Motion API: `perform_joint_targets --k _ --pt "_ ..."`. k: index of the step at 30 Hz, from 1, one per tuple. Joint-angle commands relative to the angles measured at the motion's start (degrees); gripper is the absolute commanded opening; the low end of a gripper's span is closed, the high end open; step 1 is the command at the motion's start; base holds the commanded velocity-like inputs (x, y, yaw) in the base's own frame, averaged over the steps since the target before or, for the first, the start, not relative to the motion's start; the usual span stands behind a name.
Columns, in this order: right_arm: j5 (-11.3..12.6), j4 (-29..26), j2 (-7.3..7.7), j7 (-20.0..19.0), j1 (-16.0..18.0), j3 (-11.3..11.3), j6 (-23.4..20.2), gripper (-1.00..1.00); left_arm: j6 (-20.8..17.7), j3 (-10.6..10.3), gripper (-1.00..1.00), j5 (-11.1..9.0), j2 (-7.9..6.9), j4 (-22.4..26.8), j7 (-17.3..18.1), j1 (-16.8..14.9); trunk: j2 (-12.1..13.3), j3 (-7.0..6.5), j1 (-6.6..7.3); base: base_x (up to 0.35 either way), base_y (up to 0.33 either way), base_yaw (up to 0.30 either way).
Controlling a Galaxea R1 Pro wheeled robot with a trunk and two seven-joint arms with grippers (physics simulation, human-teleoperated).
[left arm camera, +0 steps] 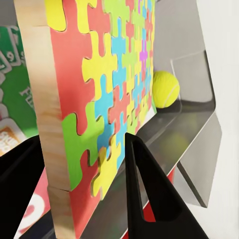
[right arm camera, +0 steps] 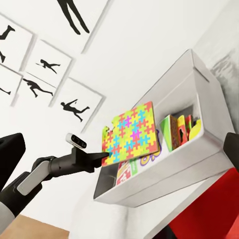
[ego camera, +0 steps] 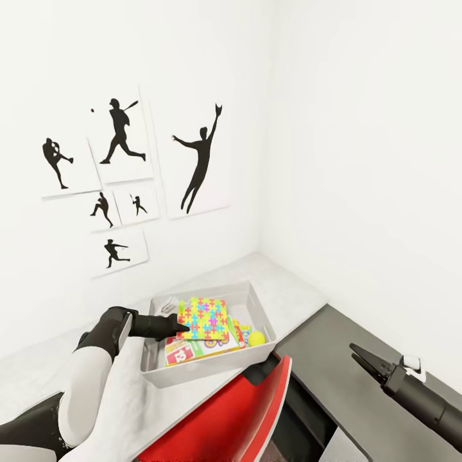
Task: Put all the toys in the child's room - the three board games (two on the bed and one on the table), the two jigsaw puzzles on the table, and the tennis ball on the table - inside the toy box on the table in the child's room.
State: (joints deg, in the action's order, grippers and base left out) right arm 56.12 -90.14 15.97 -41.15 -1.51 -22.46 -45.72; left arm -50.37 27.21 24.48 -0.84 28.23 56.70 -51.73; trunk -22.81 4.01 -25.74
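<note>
My left gripper [ego camera: 182, 328] is open around one edge of a colourful jigsaw puzzle [ego camera: 204, 317] on a wooden board, letting it go over the grey toy box [ego camera: 212, 375]. In the left wrist view the puzzle [left arm camera: 99, 89] sits between the two black fingers [left arm camera: 149, 194]. Inside the box lie board games [ego camera: 181, 351] and a yellow tennis ball [ego camera: 256, 338], which rests in the box corner [left arm camera: 165, 88]. From the right wrist, the puzzle [right arm camera: 130, 133] hangs above the box [right arm camera: 169, 172]. My right gripper [ego camera: 363, 359] hovers open to the right of the table, holding nothing.
The box stands on a pale table [ego camera: 289, 289] set in the room's corner, with walls behind and to the right. Baseball silhouette posters [ego camera: 122, 138] hang on the wall. A red and black shape [ego camera: 244, 417] sits just below the box. Dark surface [ego camera: 333, 378] lies to the right.
</note>
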Motion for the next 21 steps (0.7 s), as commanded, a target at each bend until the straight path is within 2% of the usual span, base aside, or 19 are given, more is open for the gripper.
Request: perform_joint_targets --k 1,15,16,21 --pt "0.2 0.0 0.00 0.0 0.0 0.0 -0.3 1.00 0.8 0.1 -1.00 2.6 0.05 0.0 0.4 0.0 -0.1 0.23 -0.04 0.000 0.000 0.000" --pt "0.2 0.0 -0.07 -0.1 0.0 -0.7 -0.3 1.00 1.2 0.1 -1.00 2.5 0.05 0.3 1.0 0.0 -0.1 0.47 -0.04 0.000 0.000 0.000" --pt "0.2 0.0 -0.07 -0.1 0.0 -0.7 -0.3 1.00 1.2 0.1 1.00 2.6 0.05 0.3 1.1 0.0 -0.1 0.47 -0.04 0.000 0.000 0.000" --pt "0.2 0.0 -0.07 -0.1 0.0 -0.7 -0.3 1.00 1.3 0.1 1.00 2.5 0.03 0.4 1.2 0.0 -0.1 0.47 -0.04 0.000 0.000 0.000"
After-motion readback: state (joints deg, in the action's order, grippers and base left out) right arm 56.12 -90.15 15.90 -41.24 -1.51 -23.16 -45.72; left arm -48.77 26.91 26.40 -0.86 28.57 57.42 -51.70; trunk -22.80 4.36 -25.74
